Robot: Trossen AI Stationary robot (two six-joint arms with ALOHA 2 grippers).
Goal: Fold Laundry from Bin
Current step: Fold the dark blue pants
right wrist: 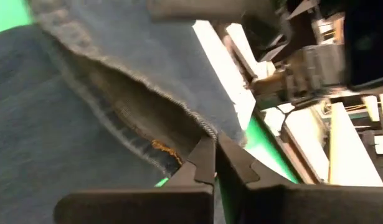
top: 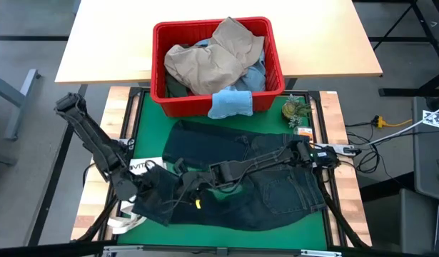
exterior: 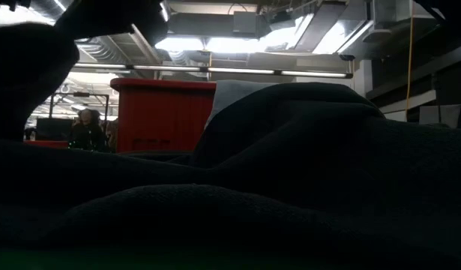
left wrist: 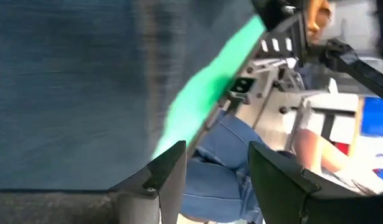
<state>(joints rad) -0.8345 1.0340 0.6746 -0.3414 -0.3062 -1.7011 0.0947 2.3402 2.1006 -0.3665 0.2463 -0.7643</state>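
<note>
Right gripper (right wrist: 215, 163): shut on jeans (top: 276, 189) hem, beside left gripper (top: 156, 187).
Bin (top: 159, 93): well beyond both grippers, at mat (top: 149, 121) far edge.
Laundry (top: 212, 61): heaped in bin.

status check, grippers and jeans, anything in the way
Right gripper shut on dark jeans hem. Left gripper open at jeans' edge. Red bin full. Tote bag under jeans.

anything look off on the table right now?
Mostly normal. The dark jeans lie rumpled across the green mat, not flat. A small light blue cloth hangs over the red bin's front rim onto the mat. A white tote bag sticks out from under the left gripper. Right gripper is shut at the jeans' hem.
</note>
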